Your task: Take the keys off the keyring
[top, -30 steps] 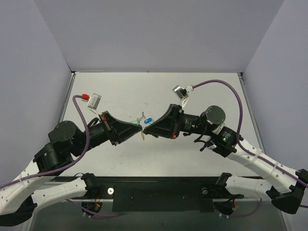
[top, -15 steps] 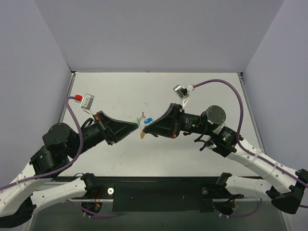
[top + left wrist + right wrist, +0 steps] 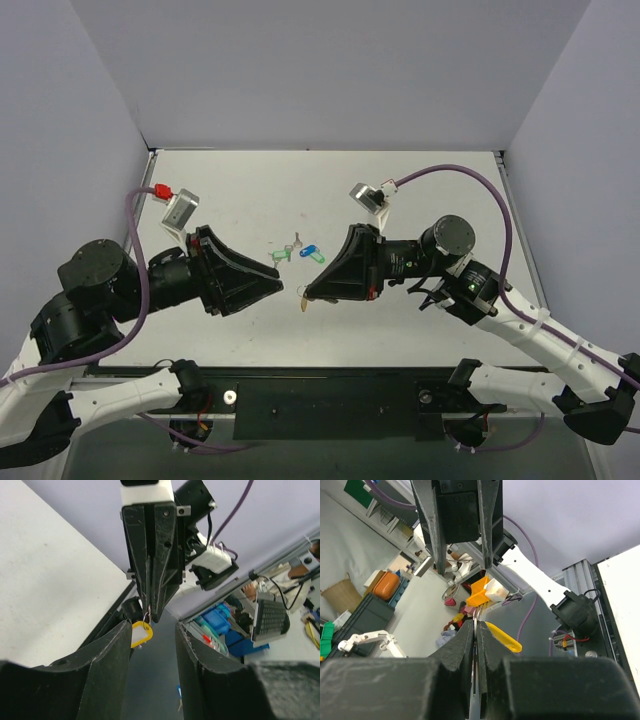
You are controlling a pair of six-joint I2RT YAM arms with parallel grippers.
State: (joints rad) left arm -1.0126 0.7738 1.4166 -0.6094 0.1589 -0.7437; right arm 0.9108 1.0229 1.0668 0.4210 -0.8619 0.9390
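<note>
Left fingers [image 3: 270, 285] pulled back, parted; right fingers [image 3: 314, 291] pinch keyring [image 3: 141, 632].

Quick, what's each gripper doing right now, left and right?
Left gripper: open, nothing between its fingers.
Right gripper: closed, pinching the keyring at its tips.

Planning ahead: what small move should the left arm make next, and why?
Probably ease the open left gripper forward and close on the keyring by its yellow tag: the right gripper is shut on its ring, the tag dangles, and the left holds nothing.
</note>
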